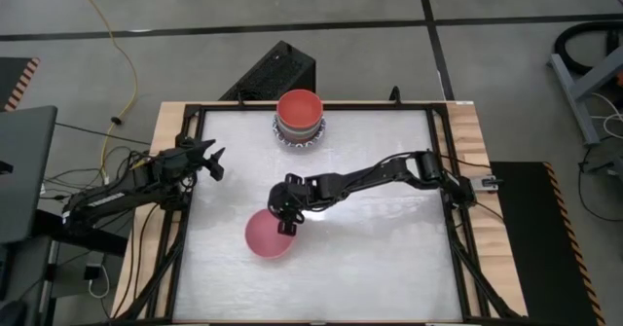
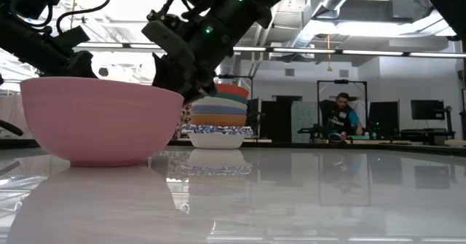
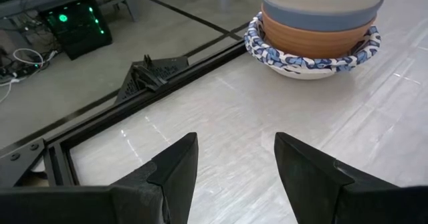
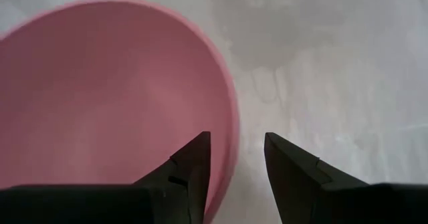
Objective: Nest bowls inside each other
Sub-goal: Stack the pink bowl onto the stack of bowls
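A pink bowl (image 1: 265, 235) (image 2: 98, 120) (image 4: 114, 90) rests upright by its base on the white table, near the middle and toward the near edge. My right gripper (image 1: 286, 225) (image 4: 237, 164) is open and slants down over the bowl's right rim, one finger above the inside and one outside; no touch shows. Several other bowls sit nested in a stack (image 1: 299, 115) (image 2: 217, 116) (image 3: 314, 30) at the far edge, a blue-patterned white one at the bottom and a red one (image 1: 299, 105) on top. My left gripper (image 1: 216, 163) (image 3: 235, 164) waits open at the left edge.
A black frame (image 1: 185, 219) runs around the table. A black box (image 1: 273, 73) stands beyond the far edge, near the stack. Bare table (image 1: 389, 258) lies to the right of the pink bowl. A person (image 2: 341, 116) sits in the room behind.
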You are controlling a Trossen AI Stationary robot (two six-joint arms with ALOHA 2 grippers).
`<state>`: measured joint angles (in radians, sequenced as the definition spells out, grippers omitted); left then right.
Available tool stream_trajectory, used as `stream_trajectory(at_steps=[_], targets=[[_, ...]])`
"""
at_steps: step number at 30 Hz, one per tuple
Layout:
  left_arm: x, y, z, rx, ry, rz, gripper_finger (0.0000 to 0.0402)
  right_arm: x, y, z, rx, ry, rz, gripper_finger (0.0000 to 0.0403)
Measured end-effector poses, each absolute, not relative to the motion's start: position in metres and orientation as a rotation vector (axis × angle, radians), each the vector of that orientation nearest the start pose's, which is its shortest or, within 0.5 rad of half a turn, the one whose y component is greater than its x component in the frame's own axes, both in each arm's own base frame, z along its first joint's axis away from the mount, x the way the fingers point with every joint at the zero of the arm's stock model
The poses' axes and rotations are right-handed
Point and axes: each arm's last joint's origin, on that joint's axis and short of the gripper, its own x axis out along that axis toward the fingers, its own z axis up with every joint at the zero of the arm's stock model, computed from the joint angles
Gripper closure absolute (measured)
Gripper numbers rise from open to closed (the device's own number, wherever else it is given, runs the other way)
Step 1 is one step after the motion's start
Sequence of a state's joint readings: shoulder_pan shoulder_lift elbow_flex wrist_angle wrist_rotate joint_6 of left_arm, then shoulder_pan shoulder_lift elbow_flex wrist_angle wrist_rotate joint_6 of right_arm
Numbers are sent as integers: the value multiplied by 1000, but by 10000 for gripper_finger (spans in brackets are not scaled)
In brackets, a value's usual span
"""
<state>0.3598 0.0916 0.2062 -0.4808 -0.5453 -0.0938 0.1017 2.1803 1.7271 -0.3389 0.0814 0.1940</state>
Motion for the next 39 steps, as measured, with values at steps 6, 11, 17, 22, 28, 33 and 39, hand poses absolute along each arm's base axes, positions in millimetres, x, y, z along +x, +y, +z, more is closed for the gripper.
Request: stream_trajectory(at_steps=[6,11,17,22,28,33,39], targets=[[70,42,182,-51,335,911,212,482,47,197,128,803,-52,255],[70,42,182,-51,335,912,212,480,41,194,169,848,-57,293],[70,42,182,-51,335,912,212,479,33,193,203,864,-86,369],[70,42,182,-51,335,911,212,479,29,195,204,856,-95,386],[70,42,182,-51,335,911,212,480,17,195,210,853,-116,389],[70,42,182,-51,335,911,212,481,-2,194,223,850,-131,391],[70,42,182,-51,335,912,212,481,-20,196,248,846,-121,391]])
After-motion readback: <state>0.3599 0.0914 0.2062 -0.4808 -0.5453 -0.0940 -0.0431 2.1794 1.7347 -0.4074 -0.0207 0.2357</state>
